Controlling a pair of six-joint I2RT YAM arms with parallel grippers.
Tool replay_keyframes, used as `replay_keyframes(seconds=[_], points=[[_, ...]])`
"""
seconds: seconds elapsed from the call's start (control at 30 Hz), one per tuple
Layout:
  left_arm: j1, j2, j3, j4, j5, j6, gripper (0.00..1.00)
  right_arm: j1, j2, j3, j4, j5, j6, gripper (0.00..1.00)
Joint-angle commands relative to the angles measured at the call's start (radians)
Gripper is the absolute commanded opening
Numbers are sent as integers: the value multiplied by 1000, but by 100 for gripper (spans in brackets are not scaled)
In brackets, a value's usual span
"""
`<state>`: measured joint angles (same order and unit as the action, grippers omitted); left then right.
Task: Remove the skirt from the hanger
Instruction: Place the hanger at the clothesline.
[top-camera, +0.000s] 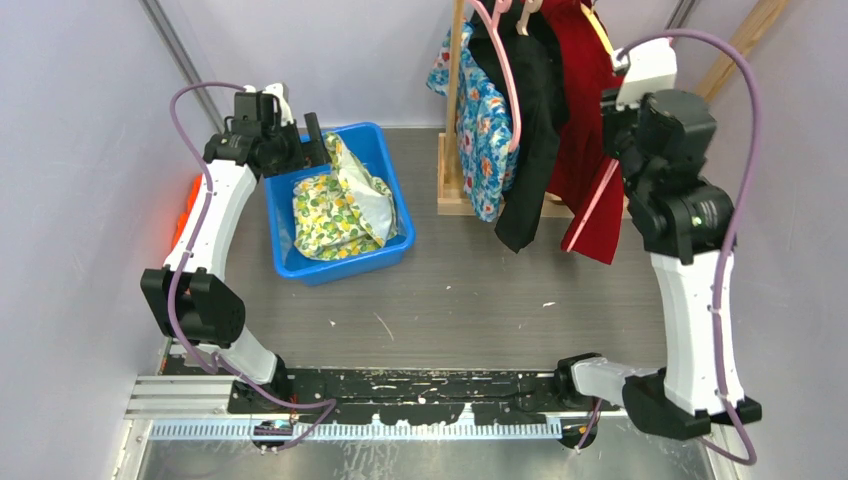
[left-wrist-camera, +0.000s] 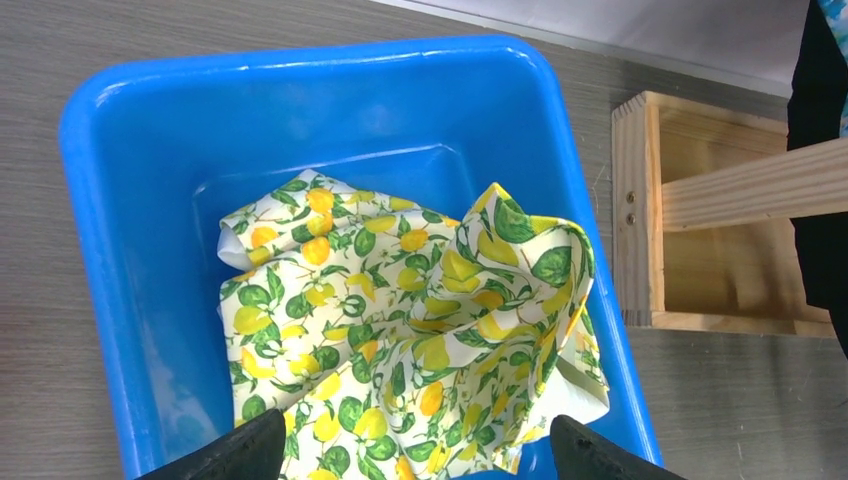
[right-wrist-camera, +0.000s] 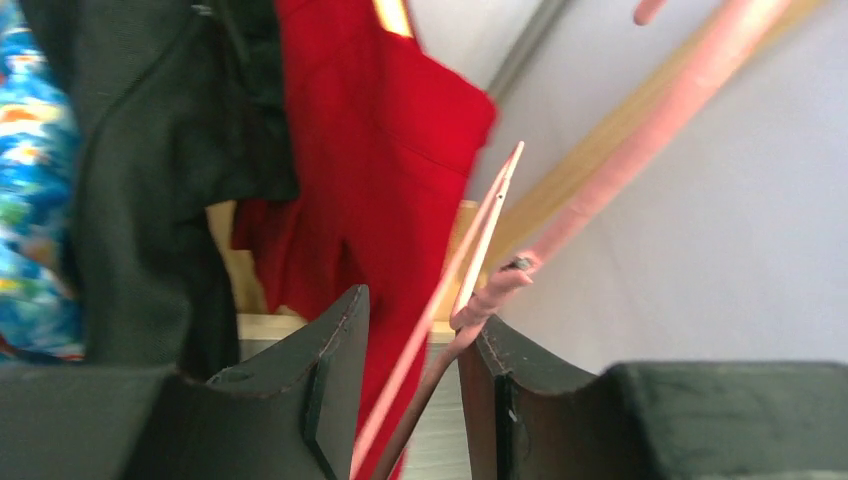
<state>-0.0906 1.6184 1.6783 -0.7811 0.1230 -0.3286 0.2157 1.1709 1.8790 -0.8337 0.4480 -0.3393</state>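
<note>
The right gripper is being shown astride the pink hanger by its wrist view alone; whether it is clamped cannot be told.

A blue plastic bin is sitting on the grey table left of centre, and a wooden rack is standing at the top middle of the frame. A blue floral garment, a black garment and a red garment are hanging side by side from the rack. Small pale scraps are lying scattered on the table lower down.
</note>
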Motion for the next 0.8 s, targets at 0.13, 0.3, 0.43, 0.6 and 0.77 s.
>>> replay_keyframes(seconds=[0.13,0.3,0.43,0.6,0.77], points=[[18,-30,44,-16,-39,36,99,-2,105,34,58,-402,246,1],[18,-18,52,-4,-15,26,99,-2,109,162,-14,-528,325,1],[18,-3,55,8,4,16,99,-2,65,189,-60,-459,300,1],[18,5,62,17,27,5,99,-2,36,162,-79,-248,197,1],[18,-6,61,13,28,8,99,-2,60,142,0,-154,117,1]])
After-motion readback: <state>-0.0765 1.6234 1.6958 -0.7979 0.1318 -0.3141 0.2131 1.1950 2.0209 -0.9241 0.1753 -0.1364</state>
